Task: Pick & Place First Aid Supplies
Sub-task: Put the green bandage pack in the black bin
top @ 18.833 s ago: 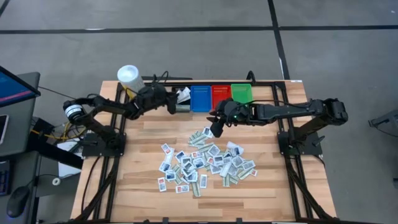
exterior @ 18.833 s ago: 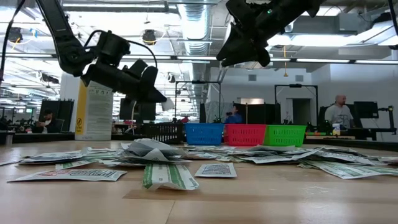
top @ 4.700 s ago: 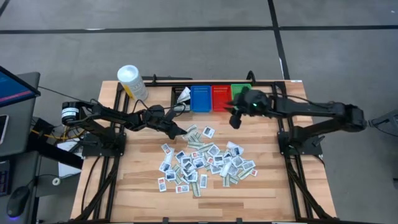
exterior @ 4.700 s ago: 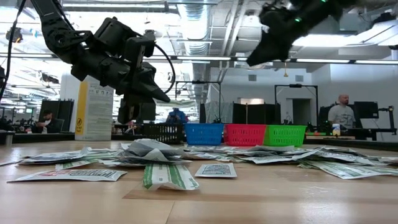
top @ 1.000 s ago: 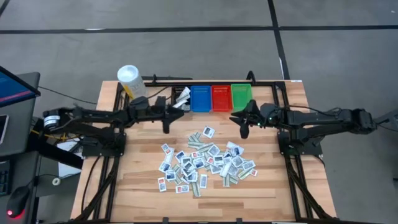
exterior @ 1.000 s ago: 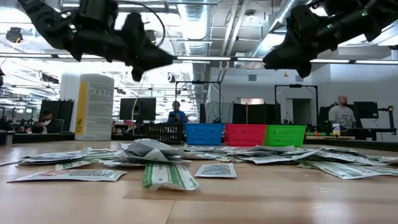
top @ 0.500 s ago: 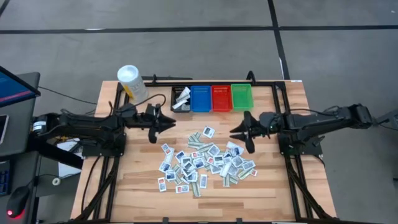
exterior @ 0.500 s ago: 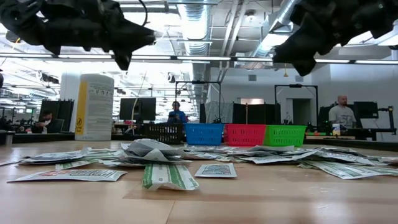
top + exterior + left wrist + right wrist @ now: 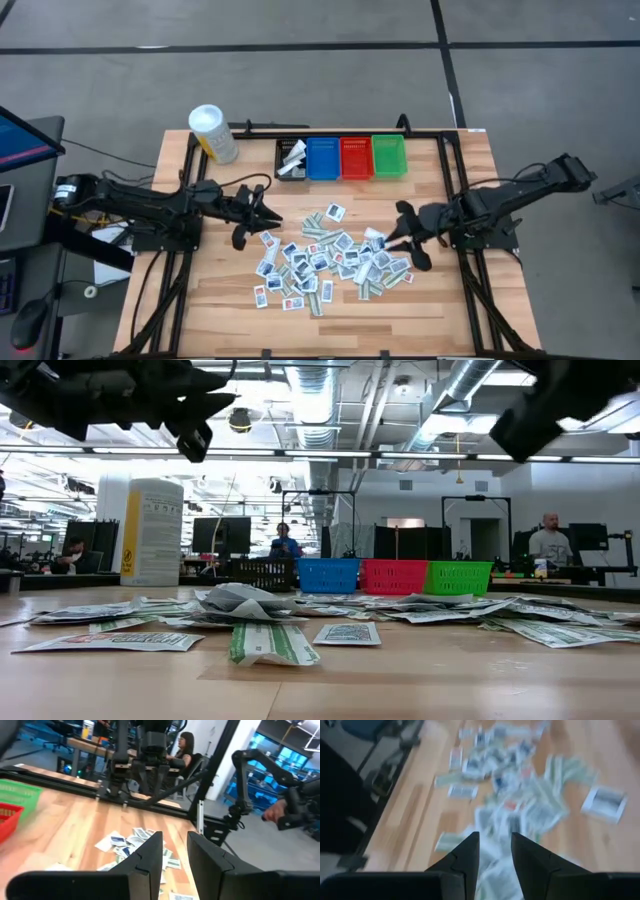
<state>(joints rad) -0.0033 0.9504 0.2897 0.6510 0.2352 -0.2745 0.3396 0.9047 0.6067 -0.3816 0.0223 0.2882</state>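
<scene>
The first aid supplies (image 9: pixel 330 255) lie as a loose pile of small flat packets in the middle of the wooden table, also seen in the low view (image 9: pixel 270 640). My left gripper (image 9: pixel 262 213) hovers level above the table at the pile's left far corner, open by a narrow gap with nothing between the fingers (image 9: pixel 175 845). At the pile's right side my right gripper (image 9: pixel 397 232) hangs tipped down toward the packets (image 9: pixel 520 805). It is open by a similar gap (image 9: pixel 495 845) and holds nothing.
A row of bins stands along the far edge: black (image 9: pixel 291 158), blue (image 9: pixel 323 157), red (image 9: pixel 355 156) and green (image 9: pixel 388 155). A white tub with a yellow label (image 9: pixel 213 132) stands at the far left corner. People sit in the room beyond the table.
Both grippers have drawn back from the bins toward the table's near edge, the right also toward the right edge. The right gripper has tipped downward over the pile. The left gap has widened a little, and the packets lie as before.
</scene>
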